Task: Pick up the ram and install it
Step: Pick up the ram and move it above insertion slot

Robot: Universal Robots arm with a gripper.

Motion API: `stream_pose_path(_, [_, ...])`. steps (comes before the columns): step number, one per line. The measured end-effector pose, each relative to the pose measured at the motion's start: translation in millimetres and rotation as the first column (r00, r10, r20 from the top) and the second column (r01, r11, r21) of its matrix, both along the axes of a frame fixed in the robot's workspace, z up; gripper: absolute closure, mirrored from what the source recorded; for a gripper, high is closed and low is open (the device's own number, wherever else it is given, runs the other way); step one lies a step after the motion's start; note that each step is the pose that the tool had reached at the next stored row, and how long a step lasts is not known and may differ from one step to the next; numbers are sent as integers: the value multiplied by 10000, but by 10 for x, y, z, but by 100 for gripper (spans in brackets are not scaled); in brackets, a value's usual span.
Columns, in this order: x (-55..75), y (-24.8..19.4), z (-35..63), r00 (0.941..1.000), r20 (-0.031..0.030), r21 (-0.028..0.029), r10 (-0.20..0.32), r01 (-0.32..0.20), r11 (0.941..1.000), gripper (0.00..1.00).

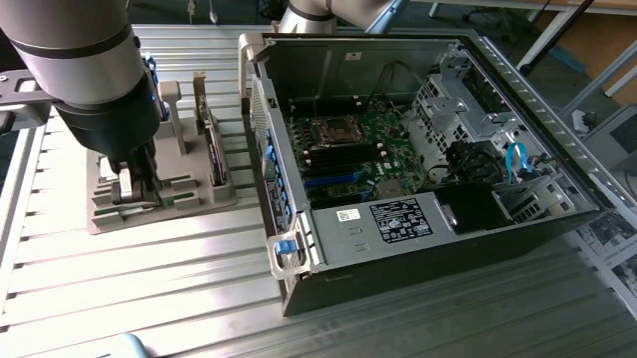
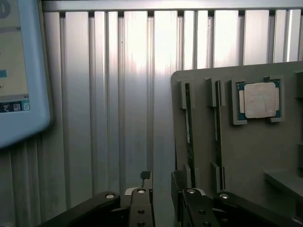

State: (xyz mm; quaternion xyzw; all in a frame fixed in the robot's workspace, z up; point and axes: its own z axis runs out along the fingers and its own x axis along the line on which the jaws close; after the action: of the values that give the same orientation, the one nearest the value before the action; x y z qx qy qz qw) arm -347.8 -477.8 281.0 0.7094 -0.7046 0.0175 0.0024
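Two ram sticks stand on edge in slots of the grey holder (image 2: pixel 251 156), one (image 2: pixel 189 127) nearer my gripper and one (image 2: pixel 218 130) beside it. My gripper (image 2: pixel 164 210) is open just over the holder's edge with nothing between its fingers. The nearer ram lines up with one finger (image 2: pixel 191 205); the other finger (image 2: pixel 140 208) hangs over the metal table. In the exterior view my gripper (image 1: pixel 134 192) reaches down onto the holder (image 1: pixel 199 198) at that view's left. The open computer case (image 1: pixel 418 149) shows the motherboard's memory slots (image 1: pixel 339 168).
A square silver CPU (image 2: pixel 259 100) sits in the holder past the ram sticks. An expansion card (image 1: pixel 211 145) stands upright in the holder. A screen with a pale blue frame (image 2: pixel 21 71) lies on the ribbed metal table (image 1: pixel 149 291). The case wall (image 1: pixel 264 119) rises close to the holder.
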Motion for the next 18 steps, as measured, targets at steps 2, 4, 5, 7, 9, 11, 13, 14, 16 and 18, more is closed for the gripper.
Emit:
stream_pose_path(2, [0, 0, -8, 10000, 1, 121, 0, 0, 9999, 70])
stream_pose_path(4, [0, 0, -15, 10000, 3, 238, -1, 1, 9997, 70])
stream_pose_path(5, [0, 0, -19, 10000, 3, 288, -2, 2, 9996, 70])
stream_pose_path(7, [0, 1, -32, 10000, 5, 370, -4, 4, 9993, 70])
stream_pose_path(9, [-1, 0, -55, 10000, 6, 375, -14, 13, 9993, 70])
stream_pose_path(11, [0, 0, -94, 10000, 6, 375, -23, 22, 9993, 70])
stream_pose_path(13, [0, 0, -119, 10000, 5, 374, -28, 28, 9993, 70])
stream_pose_path(14, [0, 0, -130, 10000, 5, 375, -29, 28, 9993, 70])
stream_pose_path(16, [0, 1, -148, 10000, -6, 375, -35, 35, 9993, 70])
stream_pose_path(18, [0, 3, -164, 10000, -69, 375, -58, 61, 9993, 70])
